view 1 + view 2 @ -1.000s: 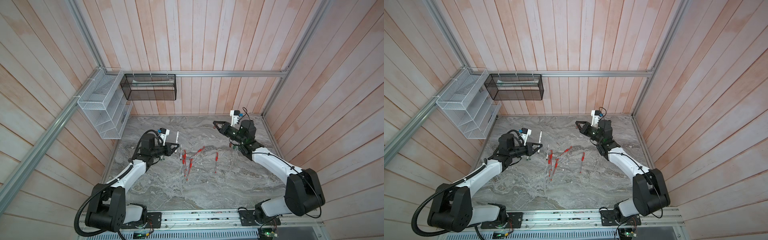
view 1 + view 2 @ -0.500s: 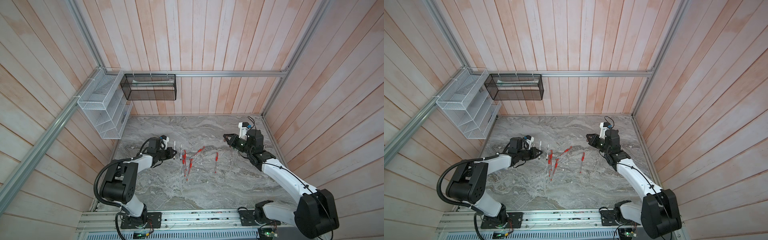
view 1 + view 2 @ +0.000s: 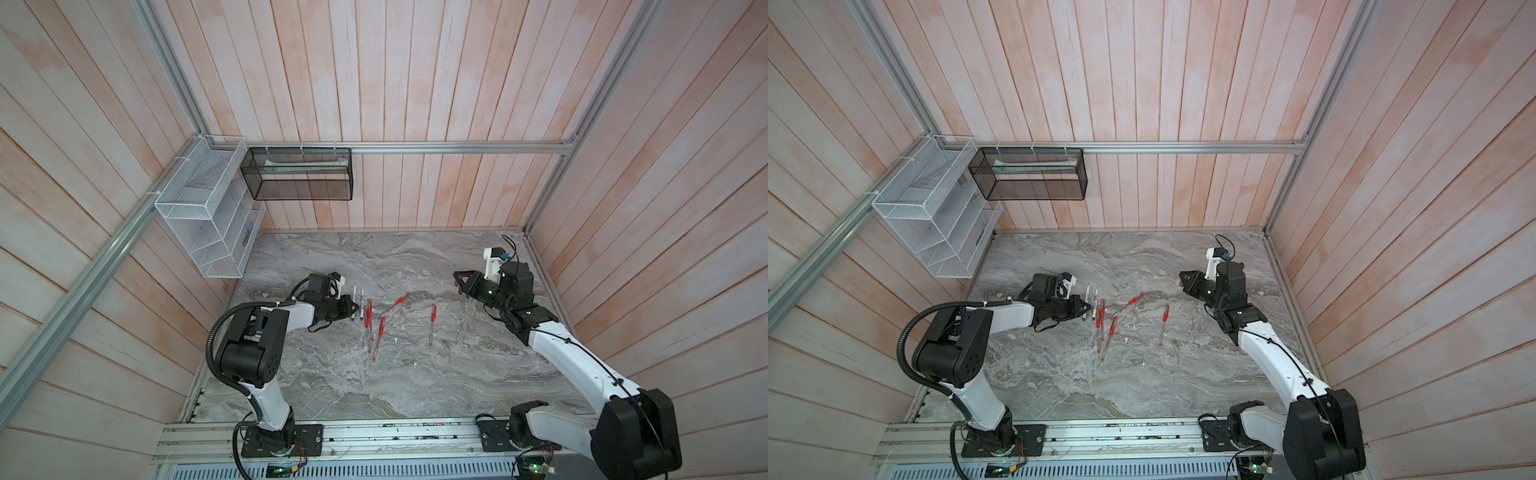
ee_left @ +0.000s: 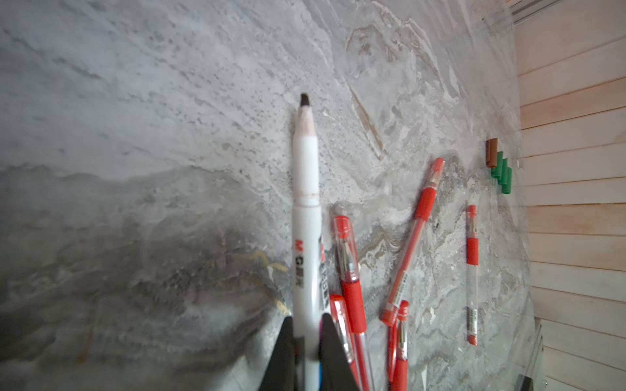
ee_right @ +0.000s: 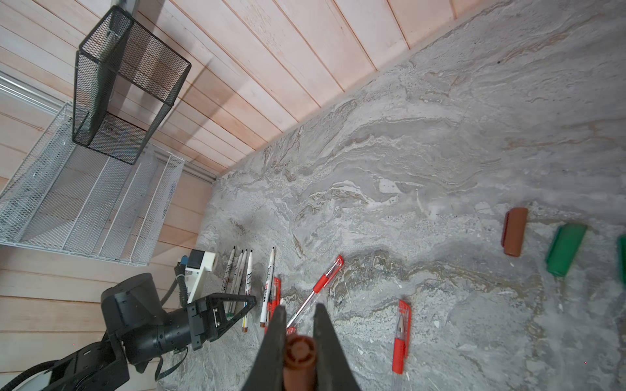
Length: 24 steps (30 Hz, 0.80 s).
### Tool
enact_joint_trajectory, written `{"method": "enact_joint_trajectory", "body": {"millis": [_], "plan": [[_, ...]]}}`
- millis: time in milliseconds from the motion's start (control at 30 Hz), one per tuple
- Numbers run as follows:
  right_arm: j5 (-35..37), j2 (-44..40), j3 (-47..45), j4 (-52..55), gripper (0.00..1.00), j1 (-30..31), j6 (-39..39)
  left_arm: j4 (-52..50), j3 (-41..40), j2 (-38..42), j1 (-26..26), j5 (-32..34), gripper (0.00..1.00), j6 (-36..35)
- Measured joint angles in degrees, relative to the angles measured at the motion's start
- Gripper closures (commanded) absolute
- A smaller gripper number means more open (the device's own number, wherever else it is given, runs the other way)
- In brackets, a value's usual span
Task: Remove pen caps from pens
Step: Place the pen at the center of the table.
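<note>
Printed on the marker (image 4: 306, 203) in the left wrist view: red "M", then dark characters too blurred to read. Label on a red pen (image 4: 411, 242) alongside, illegible.

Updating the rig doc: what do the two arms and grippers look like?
Both match: white link shells, black joints, black bases on an aluminium rail. Cabling: left arm carries a thick black corrugated hose; right arm a thin black cable along its white link. Grippers: left gripper and right gripper are black, tapered fingers on open triangular frames. White camera mount with blue plug on each wrist.
</note>
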<state>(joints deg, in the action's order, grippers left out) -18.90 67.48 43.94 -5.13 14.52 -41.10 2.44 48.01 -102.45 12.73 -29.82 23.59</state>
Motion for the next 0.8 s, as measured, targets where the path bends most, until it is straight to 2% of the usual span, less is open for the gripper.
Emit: {"method": "enact_joint_trajectory", "body": {"millis": [133,500,800], "plan": [[0.0,-0.3,0.0,0.9,1.00,-0.4,0.6,-0.1,0.8,-1.2,0.0,0.6,0.92,0.3],[0.0,-0.6,0.0,2.6,1.00,-2.1,2.1,-0.6,2.2,-1.7,0.0,1.7,0.73,1.3],[0.7,-0.7,0.0,3.5,1.00,-2.3,2.9,-0.7,2.6,-1.6,-0.7,2.2,0.70,1.3]]}}
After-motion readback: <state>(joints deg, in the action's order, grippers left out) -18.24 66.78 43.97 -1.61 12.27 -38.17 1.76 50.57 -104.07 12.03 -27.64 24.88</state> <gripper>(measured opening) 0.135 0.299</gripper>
